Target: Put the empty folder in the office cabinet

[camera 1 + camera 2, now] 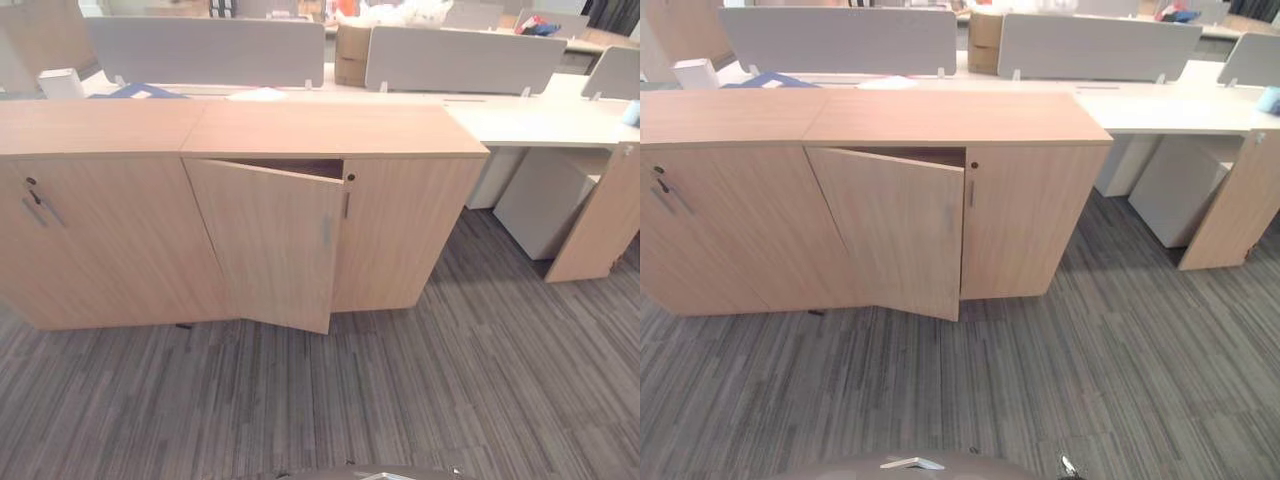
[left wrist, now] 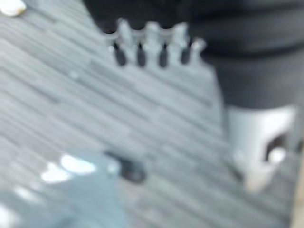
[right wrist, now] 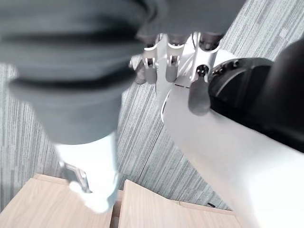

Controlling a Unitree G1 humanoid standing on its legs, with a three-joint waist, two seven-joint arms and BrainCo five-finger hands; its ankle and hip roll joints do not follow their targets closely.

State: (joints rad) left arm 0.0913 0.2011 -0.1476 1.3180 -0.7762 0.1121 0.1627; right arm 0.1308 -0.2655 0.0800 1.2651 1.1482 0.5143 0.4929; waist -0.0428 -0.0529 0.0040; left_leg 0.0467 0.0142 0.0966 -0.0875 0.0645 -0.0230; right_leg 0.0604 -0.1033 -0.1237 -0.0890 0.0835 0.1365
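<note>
Possibly the folder is the flat blue thing on the table behind the cabinet – too small to be sure. It looks thin, so I would lift it by one edge. The cabinet door stands only partly open and should be swung wider first. The right hand hangs with loose fingers, holding nothing; the left hand is open and empty too.

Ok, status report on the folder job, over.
Left hand open, right hand open. No folder in either hand. Cabinet door ajar, with nothing in front of it.
</note>
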